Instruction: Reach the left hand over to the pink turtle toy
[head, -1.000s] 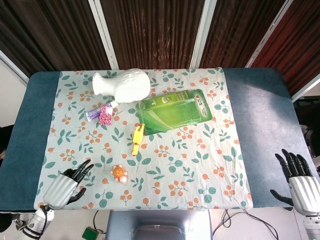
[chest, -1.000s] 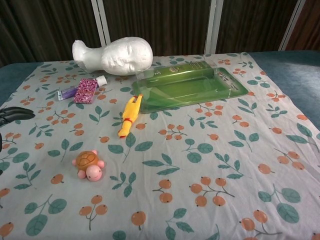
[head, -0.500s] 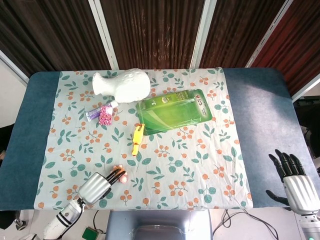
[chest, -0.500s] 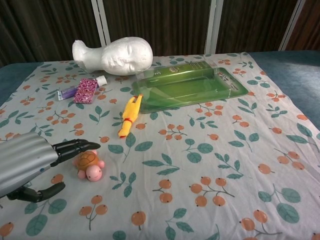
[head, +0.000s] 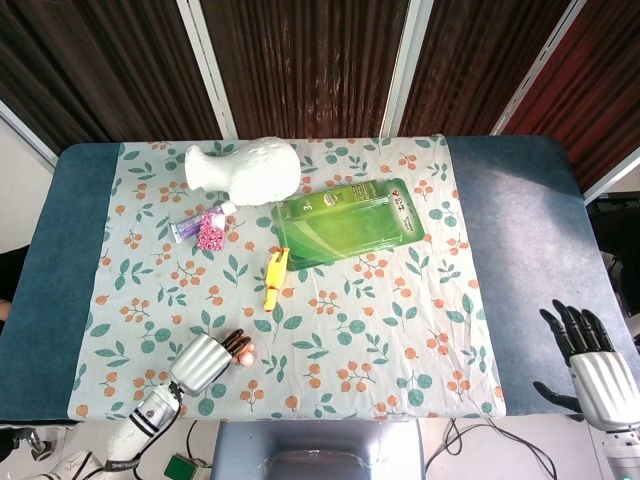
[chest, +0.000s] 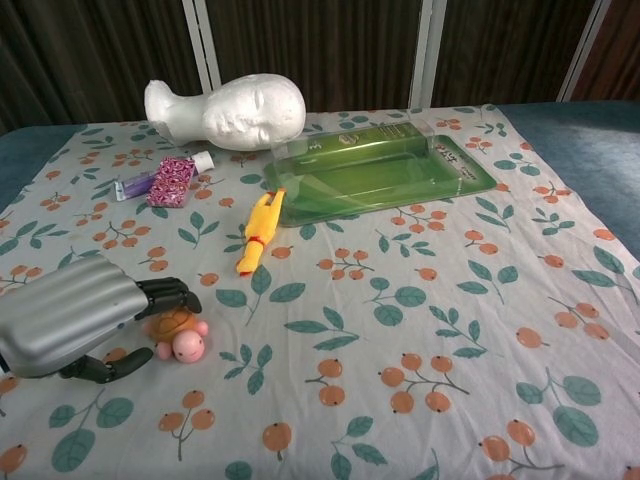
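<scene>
Nearest the robot, the left hand (chest: 75, 320) sits low over the front left part of the counter (head: 510, 220), its grey ribbed back toward the camera and its dark fingers (chest: 168, 295) curved down over the shell of the pink turtle toy (chest: 180, 335). Whether the fingers actually touch the shell or only hover on it I cannot tell; the thumb lies apart beneath, nothing is pinched. The turtle rests on the flowered cloth (head: 330, 320), just in front of the fingertips, its glossy pink head poking out toward the right. In my judgement the reach is essentially at its end; any next move would call only for a small settling onto the toy.

The right hand (head: 590, 360) hangs off the counter's near right corner, fingers spread and holding nothing (it plays no part here).

Further back lies a slim yellow rubber chicken (chest: 256, 232), soft-looking and stretched out flat. Beyond it, a green blister package (chest: 380, 165) with a raised clear plastic shell, a small pink patterned box (chest: 172, 180) beside a purple tube (chest: 135, 186), and at the far edge a matte white foam head (chest: 225, 110) lying on its side.
</scene>
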